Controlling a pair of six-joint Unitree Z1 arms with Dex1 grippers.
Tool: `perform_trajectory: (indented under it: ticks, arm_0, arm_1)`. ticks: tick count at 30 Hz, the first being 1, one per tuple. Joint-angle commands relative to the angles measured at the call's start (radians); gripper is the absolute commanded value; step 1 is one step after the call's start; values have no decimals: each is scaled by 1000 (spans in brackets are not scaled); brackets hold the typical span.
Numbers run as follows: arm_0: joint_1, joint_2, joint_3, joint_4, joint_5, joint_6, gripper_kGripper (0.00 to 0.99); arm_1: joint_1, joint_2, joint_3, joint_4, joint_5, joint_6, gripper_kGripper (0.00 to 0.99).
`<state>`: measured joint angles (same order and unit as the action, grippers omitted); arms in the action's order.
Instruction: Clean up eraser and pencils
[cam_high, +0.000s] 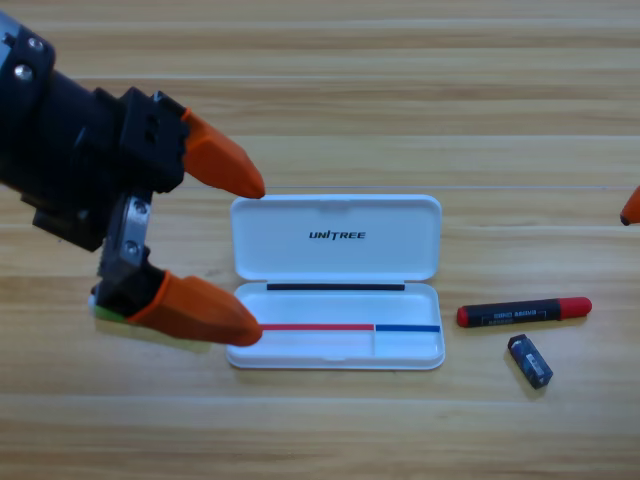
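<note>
My left gripper looms large at the left, open, with its two orange jaws spread wide just left of the open white case; nothing sits between them. A sliver of the light green pencil peeks out on the table under the lower jaw, mostly hidden. Right of the case lies the black pencil with red ends. The small dark eraser rests just below it, tilted. Only an orange jaw tip of my right gripper shows at the right edge.
The case's lid lies flat behind its tray, printed UNITREE. Wooden table surface extends all around.
</note>
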<state>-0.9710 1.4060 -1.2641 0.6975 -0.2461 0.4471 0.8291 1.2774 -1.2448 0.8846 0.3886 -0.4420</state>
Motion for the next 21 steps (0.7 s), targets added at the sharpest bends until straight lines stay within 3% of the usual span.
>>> perform_trajectory:
  ticks: [1,11,21]
  arm_0:
    - [-20,30,37,5,-7,5,986]
    - [-18,24,52,4,5,33,986]
    - [-18,24,57,4,7,42,986]
  arm_1:
    - [30,28,35,-15,-5,6,982]
    - [30,31,50,-15,-22,55,982]
    - [-30,178,31,-12,-272,221,982]
